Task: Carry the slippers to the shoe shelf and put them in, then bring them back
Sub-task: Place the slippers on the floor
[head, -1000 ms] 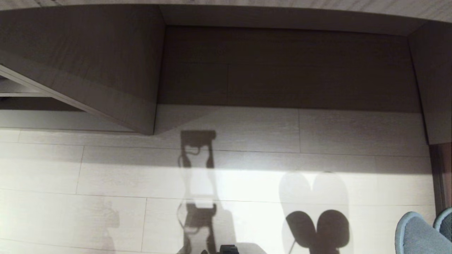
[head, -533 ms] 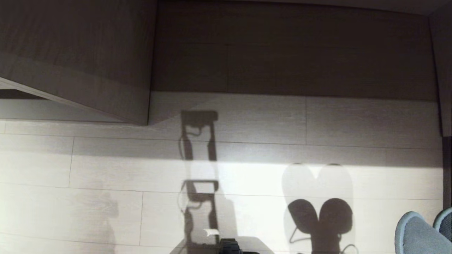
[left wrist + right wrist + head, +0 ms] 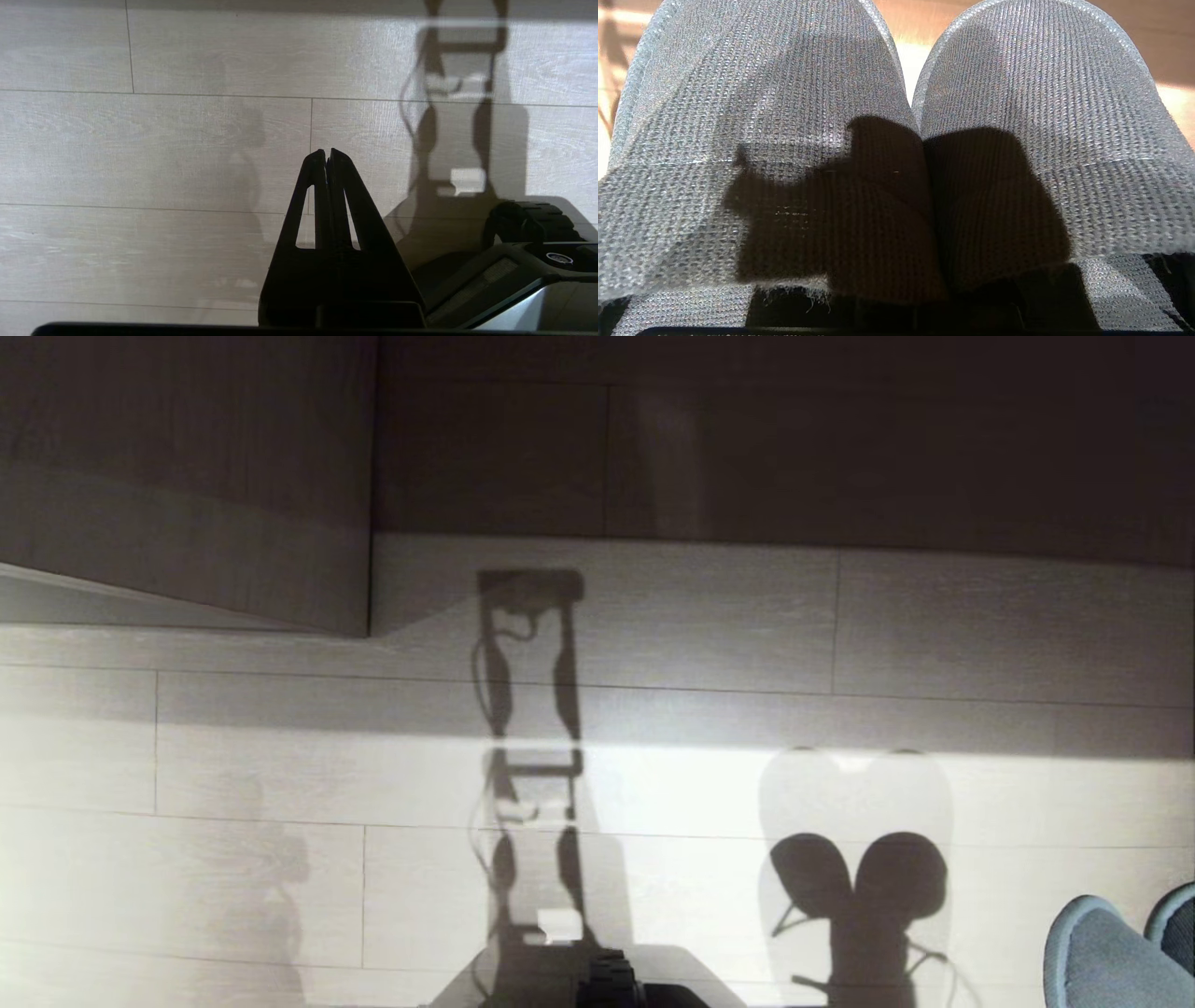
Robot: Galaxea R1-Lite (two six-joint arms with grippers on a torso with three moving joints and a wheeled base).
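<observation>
The slippers are a pair in grey knit fabric, side by side at the bottom right corner of the head view. They hang off the floor and cast a double round shadow on it. In the right wrist view the slippers fill the picture, toes pointing away, and they hide my right gripper's fingers, which grip them from behind. My left gripper hangs over bare floor, shut and empty. The shoe shelf is the pale wood furniture at the top, with a dark recess beside its slanted panel.
Pale plank floor lies between me and the furniture, with a sunlit band across it. My own base shows at the bottom middle, and my mast throws a long shadow toward the recess.
The whole head view has tilted down: the furniture has slid up the picture and more of my base shows at the bottom. The slippers stay in the bottom right corner.
</observation>
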